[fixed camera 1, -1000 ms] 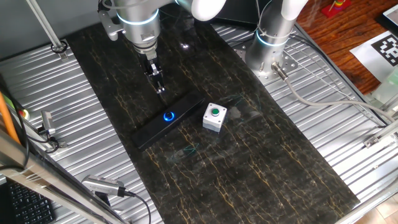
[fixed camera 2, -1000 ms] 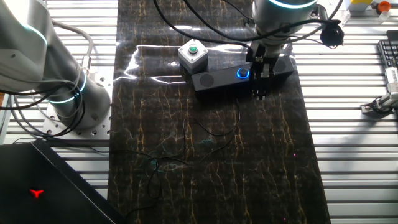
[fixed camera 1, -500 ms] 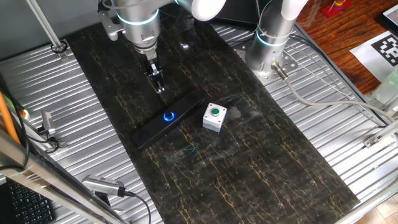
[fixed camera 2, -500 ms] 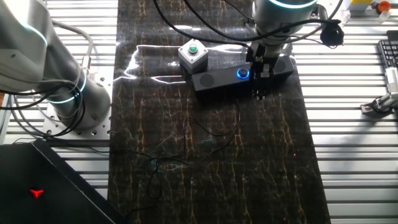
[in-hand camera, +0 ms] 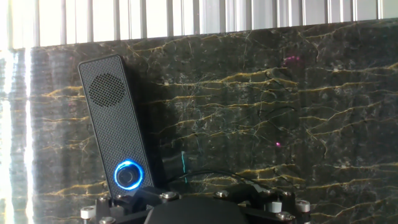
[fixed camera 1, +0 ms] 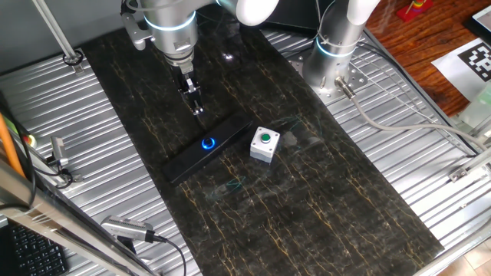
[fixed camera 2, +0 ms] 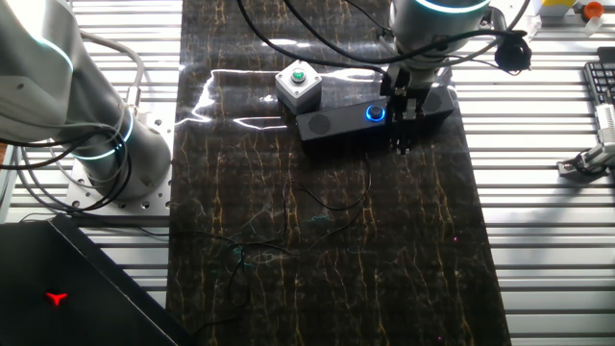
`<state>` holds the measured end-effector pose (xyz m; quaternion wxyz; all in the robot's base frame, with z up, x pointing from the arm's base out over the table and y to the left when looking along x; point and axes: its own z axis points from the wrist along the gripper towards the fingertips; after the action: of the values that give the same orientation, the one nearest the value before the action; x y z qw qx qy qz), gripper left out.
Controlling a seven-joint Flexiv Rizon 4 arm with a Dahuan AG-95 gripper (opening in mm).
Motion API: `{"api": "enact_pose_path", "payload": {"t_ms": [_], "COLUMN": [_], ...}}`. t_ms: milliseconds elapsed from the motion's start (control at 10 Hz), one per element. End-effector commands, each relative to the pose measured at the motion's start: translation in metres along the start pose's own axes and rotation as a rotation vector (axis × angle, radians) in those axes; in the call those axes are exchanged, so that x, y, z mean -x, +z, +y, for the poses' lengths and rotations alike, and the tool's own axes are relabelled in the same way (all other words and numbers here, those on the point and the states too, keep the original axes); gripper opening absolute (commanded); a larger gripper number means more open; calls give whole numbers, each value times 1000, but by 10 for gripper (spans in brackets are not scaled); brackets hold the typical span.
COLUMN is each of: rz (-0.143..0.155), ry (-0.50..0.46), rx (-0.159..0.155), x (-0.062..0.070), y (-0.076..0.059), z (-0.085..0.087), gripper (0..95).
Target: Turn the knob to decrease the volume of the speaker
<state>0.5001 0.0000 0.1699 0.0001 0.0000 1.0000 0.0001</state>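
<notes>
The knob [fixed camera 1: 209, 142] is glowing blue on the top face of the speaker [fixed camera 1: 211, 148], sitting near the middle of the bar's length in one fixed view and toward one end of it in the hand view [in-hand camera: 127, 175]. The speaker is lying flat and diagonal on the dark marbled mat [fixed camera 1: 322, 199], with a round grille showing at its far end in the hand view. Its one end is lying just beside a white box with a green button [fixed camera 1: 265, 144]; whether the two are touching is hard to tell. A thin cable [fixed camera 2: 357, 197] is trailing from the speaker across the mat.

The gripper [fixed camera 1: 198, 109] is hanging above the mat beside the speaker, clear of the knob, with its dark fingers pointing down; they are wide apart, with nothing held between them. In the other fixed view the gripper [fixed camera 2: 402, 135] is overlapping the speaker's end next to the knob [fixed camera 2: 374, 113].

The mat is running wide and bare past the speaker on the side away from the box, ending at ribbed metal table [fixed camera 1: 107, 184] strips on both long edges. A second arm's base [fixed camera 1: 335, 54] is standing well apart at the mat's edge.
</notes>
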Motion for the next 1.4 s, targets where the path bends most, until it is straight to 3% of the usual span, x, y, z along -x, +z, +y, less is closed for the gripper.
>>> {"api": "enact_pose_path", "payload": {"t_ms": [100, 200, 300, 1000, 1200, 1400], "rz": [0, -14, -15, -13, -12, 4], "ry": [0, -134, -177, -214, -294, -457], "rx": [0, 87, 76, 65, 65, 51], "x": [0, 0, 0, -1, -1, -2], "y": [0, 0, 0, 0, 1, 4], "z": [0, 0, 0, 0, 1, 6], "gripper": [950, 0, 0, 0, 0, 0]}}
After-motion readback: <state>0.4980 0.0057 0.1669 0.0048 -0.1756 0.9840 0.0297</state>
